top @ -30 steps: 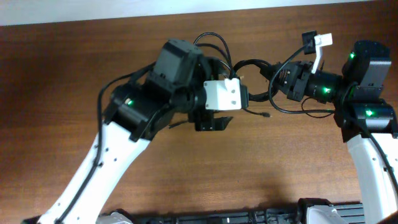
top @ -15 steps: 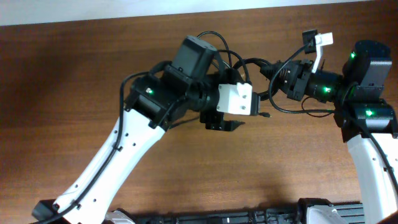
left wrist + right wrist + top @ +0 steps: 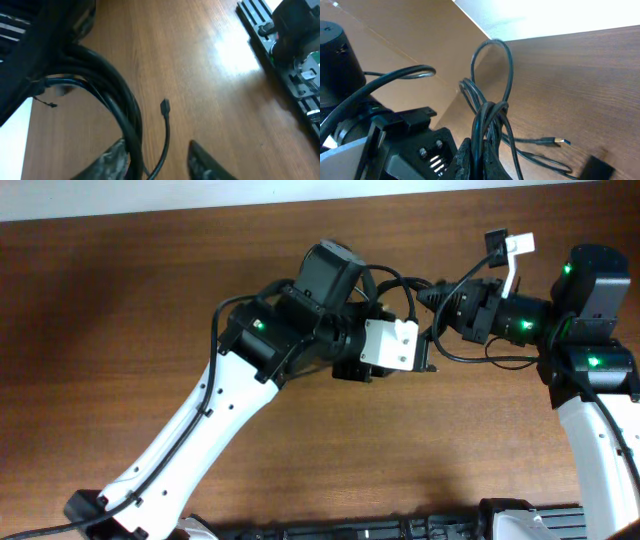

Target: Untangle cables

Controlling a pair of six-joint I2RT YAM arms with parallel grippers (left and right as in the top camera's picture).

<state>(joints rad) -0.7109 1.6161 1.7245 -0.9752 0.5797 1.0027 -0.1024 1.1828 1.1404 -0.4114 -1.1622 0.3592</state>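
The cables are bunched at one o'clock above the table, clamped in my right gripper. At their six o'clock, my left gripper straddles one strand, jaws apart; contact looks unlikely, but it's blurry.

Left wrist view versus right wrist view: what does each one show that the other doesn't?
Only the left wrist view: the left tool, open around a thin cable, and a black rail off to the right. Only the right wrist view: the right tool shut on a bunch of cables, a tall loop rising above it, and the left arm. Both: black cables, a small plug (maybe the same one) and the wooden table.
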